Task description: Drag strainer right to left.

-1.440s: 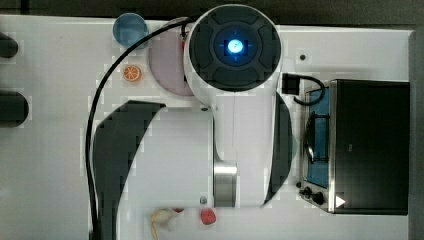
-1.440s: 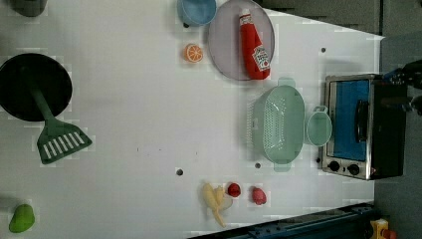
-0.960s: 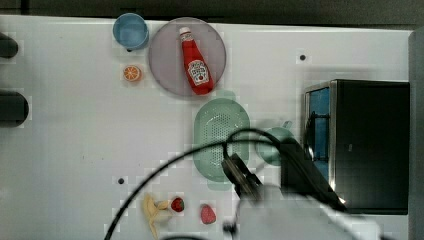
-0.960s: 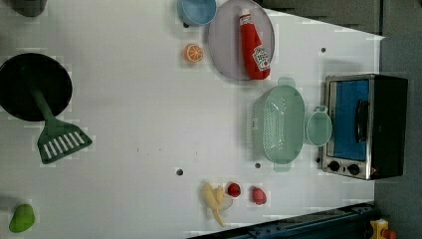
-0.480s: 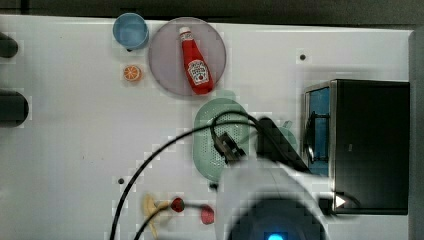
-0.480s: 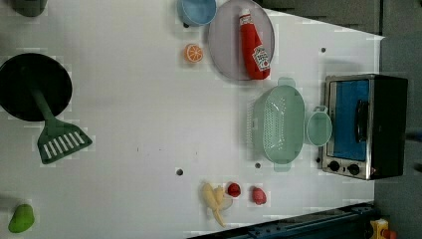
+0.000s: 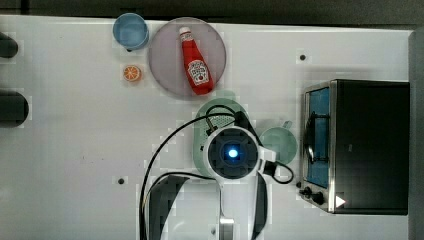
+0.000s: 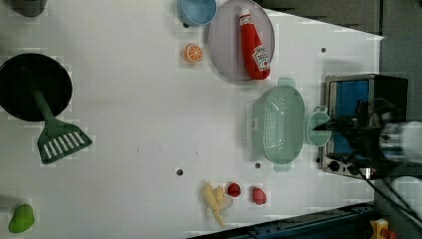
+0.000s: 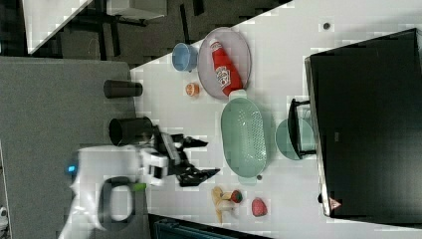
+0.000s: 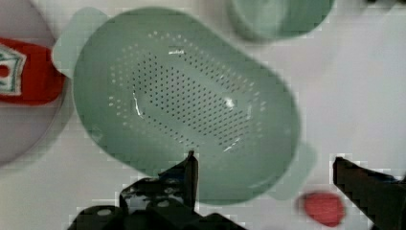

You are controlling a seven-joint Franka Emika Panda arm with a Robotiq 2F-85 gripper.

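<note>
- My end effector [image 10: 263, 167] hangs with its fingers spread wide, holding nothing
- The strainer [image 10: 184, 103] lies below it on the white table [image 8: 139, 124], one finger over the strainer's near rim, the other beyond its end tab
- In the left view, the strainer sits between the plate [image 8: 226, 45] and the mug [image 8: 318, 128], just beside the mug

Strainer [image 8: 277, 123]: pale green oval basket, perforated bottom, tab at each end, upright and empty on the white tabletop [image 8: 129, 129]
</note>
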